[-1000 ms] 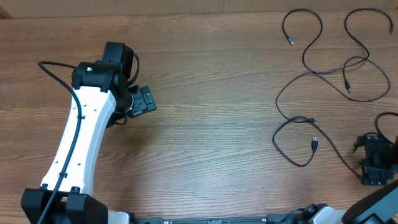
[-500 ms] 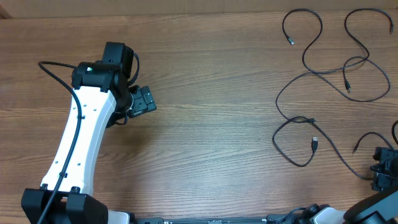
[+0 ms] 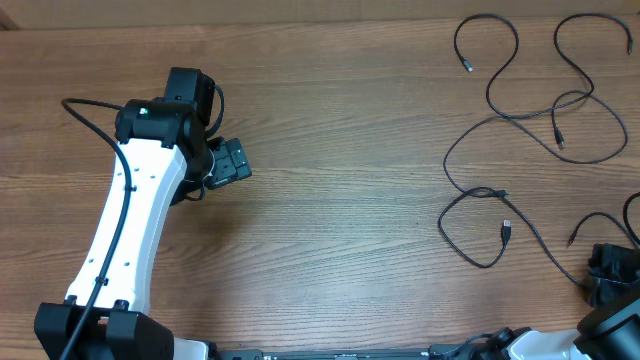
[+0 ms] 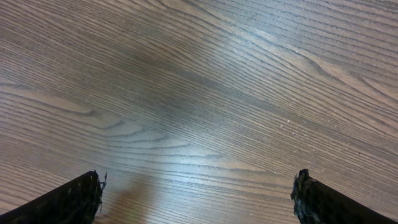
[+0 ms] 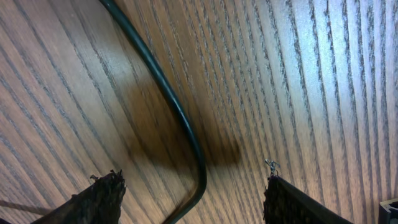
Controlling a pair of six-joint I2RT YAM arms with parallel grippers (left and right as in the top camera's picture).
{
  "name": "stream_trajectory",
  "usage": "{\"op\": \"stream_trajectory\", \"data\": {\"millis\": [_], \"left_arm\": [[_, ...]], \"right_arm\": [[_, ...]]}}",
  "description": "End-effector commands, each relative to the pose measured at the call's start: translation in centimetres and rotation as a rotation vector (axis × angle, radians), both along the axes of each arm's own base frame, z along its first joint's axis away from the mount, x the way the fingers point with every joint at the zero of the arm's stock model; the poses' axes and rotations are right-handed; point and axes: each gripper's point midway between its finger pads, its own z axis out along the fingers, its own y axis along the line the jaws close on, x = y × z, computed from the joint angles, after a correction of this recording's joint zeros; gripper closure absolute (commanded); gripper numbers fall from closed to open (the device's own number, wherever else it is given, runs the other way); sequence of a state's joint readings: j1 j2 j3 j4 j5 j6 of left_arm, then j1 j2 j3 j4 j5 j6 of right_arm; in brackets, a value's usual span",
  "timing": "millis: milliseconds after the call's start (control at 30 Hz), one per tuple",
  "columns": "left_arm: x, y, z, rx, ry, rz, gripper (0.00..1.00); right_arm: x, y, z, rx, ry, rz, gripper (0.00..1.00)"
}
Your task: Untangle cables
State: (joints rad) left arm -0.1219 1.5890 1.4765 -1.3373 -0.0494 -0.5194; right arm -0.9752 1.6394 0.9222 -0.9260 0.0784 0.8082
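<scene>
Because the right gripper [image 3: 608, 277] is cut off at the overhead view's lower corner, its state is read from the wrist view: the fingertips [image 5: 102, 196] are seen apart, with one cord [image 5: 186, 127] lying loose between them, unclamped. The left gripper [image 4: 199, 196] is held wide open above the wooden table [image 3: 350, 120]. The cables [image 3: 525, 118], spread in loops on the table's right side, seem to number three or four, their crossings being hard to follow.

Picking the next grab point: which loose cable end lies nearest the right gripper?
The cable end just beside the right gripper, on the cord arching to the right edge. The light-tipped end and both upper ends lie farther off.
</scene>
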Motion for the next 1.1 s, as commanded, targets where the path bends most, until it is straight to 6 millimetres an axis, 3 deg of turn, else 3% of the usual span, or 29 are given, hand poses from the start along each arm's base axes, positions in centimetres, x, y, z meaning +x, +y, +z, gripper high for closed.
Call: {"op": "stream_trajectory", "data": {"millis": [0, 267, 433, 833, 1067], "left_arm": [[0.3, 0.3, 0.3, 0.014, -0.014, -0.013, 0.01], [0.3, 0.3, 0.3, 0.014, -0.014, -0.013, 0.0], [0.4, 0.3, 0.3, 0.014, -0.017, -0.013, 0.0], [0.5, 0.3, 0.3, 0.013, -0.021, -0.013, 0.0], [0.5, 0.3, 0.3, 0.013, -0.021, -0.013, 0.0]], "right_arm": [[0.2, -0.8, 0.4, -0.025, -0.004, -0.009, 0.28], [-0.1, -0.1, -1.4, -0.024, -0.006, -0.009, 0.34], [-0.2, -0.2, -1.4, -0.029, -0.005, -0.009, 0.37], [-0.2, -0.4, -1.6, -0.032, 0.001, -0.008, 0.59], [-0.3, -0.3, -2.5, -0.011, 0.015, 0.001, 0.59]]}}
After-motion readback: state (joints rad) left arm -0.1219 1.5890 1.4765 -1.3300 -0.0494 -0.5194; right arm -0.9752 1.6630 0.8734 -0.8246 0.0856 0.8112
